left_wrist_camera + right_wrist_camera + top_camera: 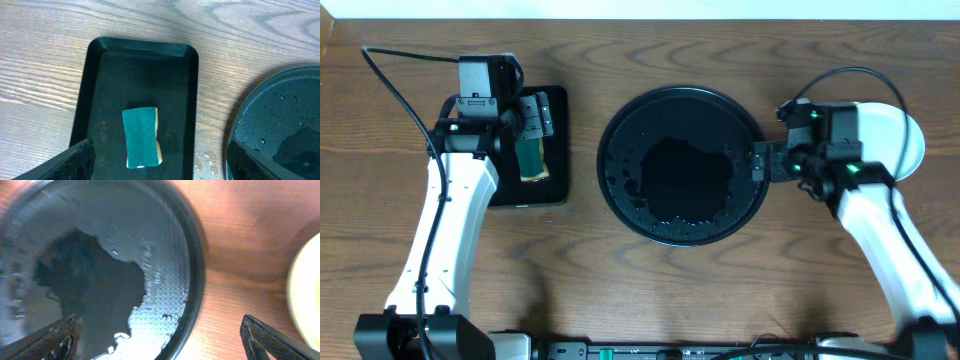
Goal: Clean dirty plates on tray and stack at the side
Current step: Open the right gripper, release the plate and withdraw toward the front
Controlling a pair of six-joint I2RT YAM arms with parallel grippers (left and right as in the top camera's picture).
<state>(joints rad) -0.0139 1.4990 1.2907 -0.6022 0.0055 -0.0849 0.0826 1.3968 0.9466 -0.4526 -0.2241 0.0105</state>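
The large round black tray (682, 165) lies mid-table, wet, with pooled water and no plate on it; it also shows in the left wrist view (280, 120) and the right wrist view (165, 270). The plates (900, 130) sit stacked on the table at the far right, partly hidden by my right arm; a pale yellow rim (306, 290) shows in the right wrist view. My right gripper (761, 162) (160, 340) is open and empty over the tray's right rim. My left gripper (534, 125) (160, 167) is open and empty above the green sponge.
A smaller rectangular black tray (552, 185) (135, 55) lies at the left, with a green-and-yellow sponge (532, 160) (141, 137) lying in it. Water drops (205, 160) dot the wood between the two trays.
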